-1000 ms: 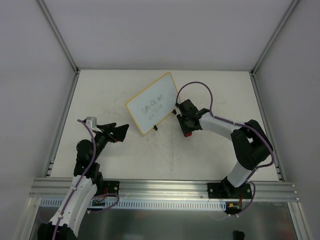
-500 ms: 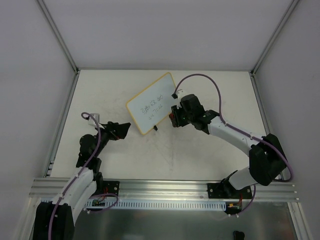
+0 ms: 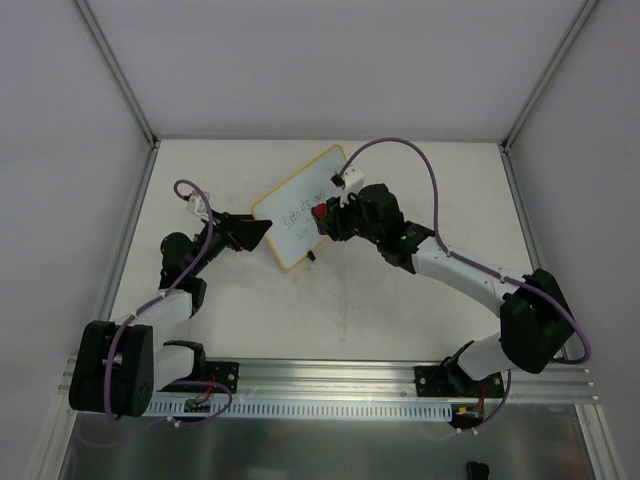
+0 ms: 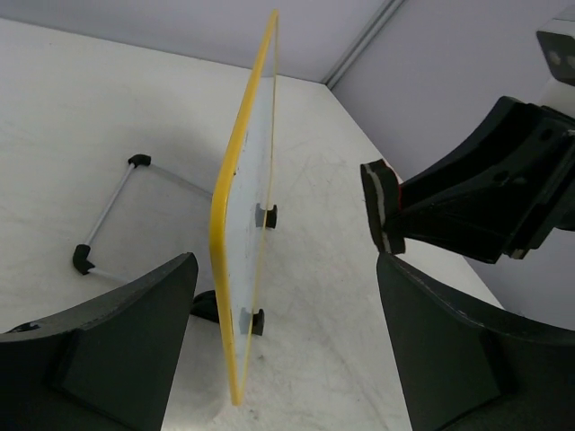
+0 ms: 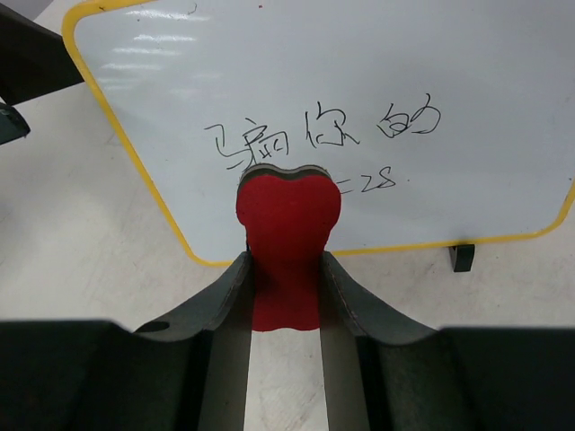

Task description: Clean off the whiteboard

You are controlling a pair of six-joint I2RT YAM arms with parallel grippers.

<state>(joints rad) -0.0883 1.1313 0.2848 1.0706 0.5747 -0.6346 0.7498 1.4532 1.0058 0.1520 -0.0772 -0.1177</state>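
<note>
— What is the surface like?
— An off-white table, matt, scuffed with faint grey marks near its middle.
— What rests on it?
— The whiteboard, toward the far middle, turned at an angle. It leans back on small black feet and a wire stand whose black-capped ends touch the tabletop.

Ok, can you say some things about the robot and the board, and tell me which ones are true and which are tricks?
1. The whiteboard is wiped clean. False: dark handwriting is on it.
2. The right gripper is holding the red eraser. True.
3. The left gripper is squeezing the board. False: it is open, its fingers apart on either side of the yellow edge.
4. The whiteboard stands on small black feet. True.
</note>
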